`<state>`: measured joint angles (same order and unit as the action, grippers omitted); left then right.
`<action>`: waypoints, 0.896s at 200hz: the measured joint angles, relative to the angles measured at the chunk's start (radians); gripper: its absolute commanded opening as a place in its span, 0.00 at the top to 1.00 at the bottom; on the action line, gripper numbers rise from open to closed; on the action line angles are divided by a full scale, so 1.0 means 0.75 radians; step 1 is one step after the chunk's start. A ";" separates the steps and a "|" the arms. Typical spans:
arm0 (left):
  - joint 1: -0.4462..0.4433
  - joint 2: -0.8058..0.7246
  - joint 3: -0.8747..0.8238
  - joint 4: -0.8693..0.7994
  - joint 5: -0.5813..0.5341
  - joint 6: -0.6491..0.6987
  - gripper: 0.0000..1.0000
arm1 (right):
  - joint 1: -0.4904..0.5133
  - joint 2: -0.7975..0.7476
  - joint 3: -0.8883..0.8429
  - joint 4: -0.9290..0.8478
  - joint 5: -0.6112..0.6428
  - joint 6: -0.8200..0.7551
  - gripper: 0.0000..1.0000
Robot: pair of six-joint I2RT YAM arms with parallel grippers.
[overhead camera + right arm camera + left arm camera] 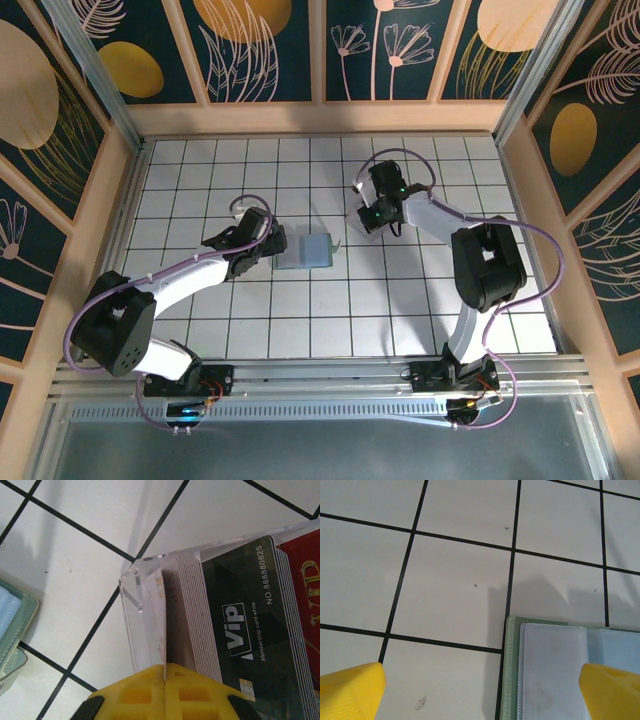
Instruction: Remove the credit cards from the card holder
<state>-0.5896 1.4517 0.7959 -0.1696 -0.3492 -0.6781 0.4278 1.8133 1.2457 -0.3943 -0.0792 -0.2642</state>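
Observation:
The card holder (pixel 312 250) lies open and flat on the tiled floor, a grey-blue wallet with clear pockets (pixel 555 670). My left gripper (pixel 274 247) hovers at its left edge, open wide, with the holder's corner between the yellow fingertips (pixel 352 690). My right gripper (pixel 377 214) is over a clear box (pixel 135 605). Its yellow fingers (pixel 145 692) are pressed together on the edge of a thin pale credit card (pixel 161 610), which stands in the box beside a stack of credit cards (pixel 195 615). The card holder's edge (pixel 12 625) lies to the left.
In the clear box (pixel 364 224), a black VIP card (pixel 250 630) tops the stack, with a red card (pixel 305 575) behind it. Wooden walls ring the white tiled floor (pixel 300 310). The two arms' bases sit at the near edge.

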 measured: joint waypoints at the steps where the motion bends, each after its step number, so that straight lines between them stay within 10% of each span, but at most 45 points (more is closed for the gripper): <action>1: 0.000 0.000 0.000 0.000 0.000 0.000 0.01 | 0.000 0.000 0.001 0.000 0.001 0.000 0.85; 114: 0.000 -0.024 -0.005 -0.005 -0.066 -0.047 0.01 | 0.031 -0.186 0.022 0.003 0.172 0.245 0.70; 179: 0.114 -0.129 -0.126 0.015 -0.085 -0.185 0.01 | 0.400 -0.234 -0.023 0.042 0.366 0.712 0.62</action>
<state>-0.5037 1.3548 0.7017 -0.1581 -0.4129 -0.8169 0.7280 1.6379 1.2285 -0.3626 0.1951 0.2695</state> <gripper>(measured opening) 0.988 0.356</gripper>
